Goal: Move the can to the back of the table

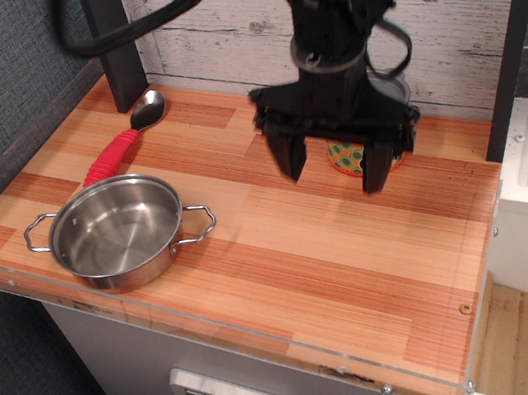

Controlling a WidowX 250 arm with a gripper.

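Two black fingers (290,158) hang spread wide apart, and we see nothing held between them; the gripper (332,161) sits right of centre in the upper half of the frame, its tips raised above the wood. Behind it and mostly hidden, we can make out the can (345,155), an orange label with green dots showing in the gap between the fingers and a sliver of grey lid to the right of the arm's body. It stands upright near the white plank wall (216,33) at the top of the frame. The striped wood table (338,276) fills the middle. At lower left we find a steel two-handled pot (118,232), and above it a red-handled spoon (123,145), its bowl pointing toward the wall.
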